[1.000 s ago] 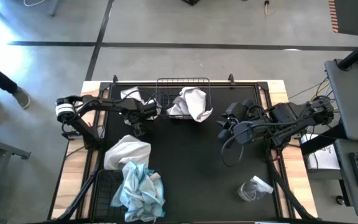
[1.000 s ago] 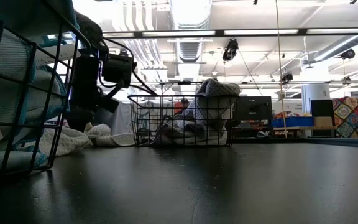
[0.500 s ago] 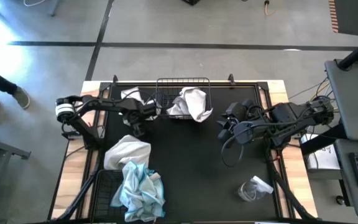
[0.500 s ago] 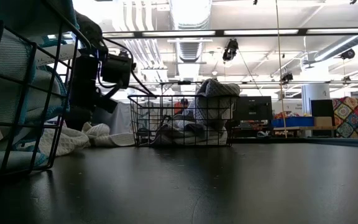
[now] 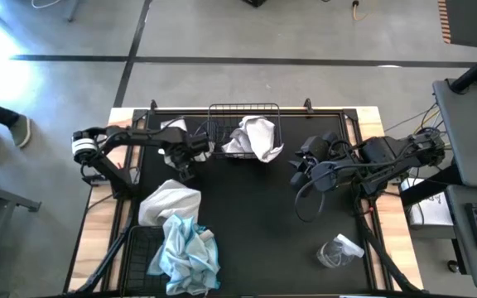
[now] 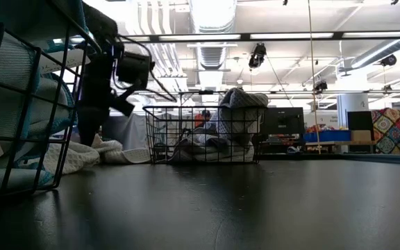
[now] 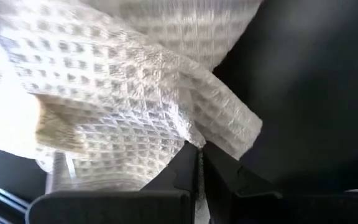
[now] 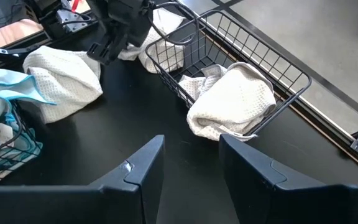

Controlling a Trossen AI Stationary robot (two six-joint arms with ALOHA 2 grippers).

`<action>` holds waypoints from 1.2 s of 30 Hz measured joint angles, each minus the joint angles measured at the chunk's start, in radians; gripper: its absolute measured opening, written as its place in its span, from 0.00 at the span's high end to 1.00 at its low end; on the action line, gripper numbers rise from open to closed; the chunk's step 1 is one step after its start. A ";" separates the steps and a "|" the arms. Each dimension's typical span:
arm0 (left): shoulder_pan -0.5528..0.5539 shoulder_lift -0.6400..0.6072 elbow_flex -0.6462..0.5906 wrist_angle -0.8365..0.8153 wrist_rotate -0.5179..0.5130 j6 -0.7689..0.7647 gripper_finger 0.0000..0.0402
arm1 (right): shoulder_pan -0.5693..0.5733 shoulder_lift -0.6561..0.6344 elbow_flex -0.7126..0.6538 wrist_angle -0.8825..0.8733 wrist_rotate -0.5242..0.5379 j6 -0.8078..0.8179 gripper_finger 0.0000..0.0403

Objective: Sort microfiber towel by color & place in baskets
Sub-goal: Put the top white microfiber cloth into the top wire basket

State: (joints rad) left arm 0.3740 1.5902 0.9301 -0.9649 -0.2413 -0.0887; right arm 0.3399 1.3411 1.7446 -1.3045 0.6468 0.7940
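- Left gripper (image 7: 197, 163) is pinched shut on a white towel (image 5: 172, 128), upper left of the high view, beside the far basket (image 5: 243, 110).
- Best lift high so the trailing cloth clears the rim.
- Right gripper (image 8: 188, 163) waits open, centre right.

A white towel (image 7: 135, 93) of soft waffle-weave cloth, rough in texture, is seen pinched between matt black fingers (image 7: 182, 171). The baskets (image 8: 241, 62) are made of thin black metal wire. The mat (image 5: 263, 223) is dark and matt, faintly sheened. Pale wood (image 5: 98, 223) is shown at the tabletop's edges. A crinkled clear plastic wrapper (image 5: 338, 251) is glossy.
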 joint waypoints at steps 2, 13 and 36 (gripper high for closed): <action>0.000 0.000 0.039 -0.025 0.000 0.000 1.00 | 0.000 0.000 0.000 0.000 0.000 0.000 0.64; 0.000 0.000 0.319 -0.187 0.020 0.002 1.00 | 0.000 0.000 0.000 -0.001 0.000 -0.001 0.64; -0.013 -0.001 0.889 -0.301 0.050 0.148 1.00 | 0.000 0.000 0.000 -0.014 0.000 -0.009 0.64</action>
State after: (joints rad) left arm 0.3611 1.5894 1.8191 -1.2659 -0.1909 0.0595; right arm 0.3401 1.3411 1.7443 -1.3180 0.6468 0.7853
